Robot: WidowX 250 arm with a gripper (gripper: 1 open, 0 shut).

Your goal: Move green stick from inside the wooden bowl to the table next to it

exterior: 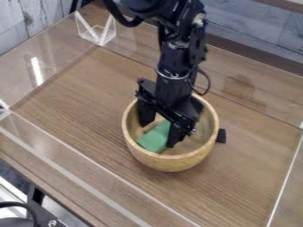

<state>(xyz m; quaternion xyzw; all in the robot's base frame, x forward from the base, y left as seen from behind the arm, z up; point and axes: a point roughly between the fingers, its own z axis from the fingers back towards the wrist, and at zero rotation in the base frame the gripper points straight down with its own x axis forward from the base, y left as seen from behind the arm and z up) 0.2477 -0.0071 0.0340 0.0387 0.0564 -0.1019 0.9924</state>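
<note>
**Tool lowered into the bowl, fingers spread**

The green stick lies inside the wooden bowl, partly hidden behind the black tool. The tool points down into the bowl with its fingers spread wide on either side of the stick; contact is hard to make out. A small black piece sits just beside the bowl's right rim. The brown wood-grain counter has clear walls along its edges, glare blurring the left one.

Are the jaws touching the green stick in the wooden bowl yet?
Cannot tell. In the camera view the gripper has open jaws straddling the green stick inside the wooden bowl, hiding any contact or gap.
</note>
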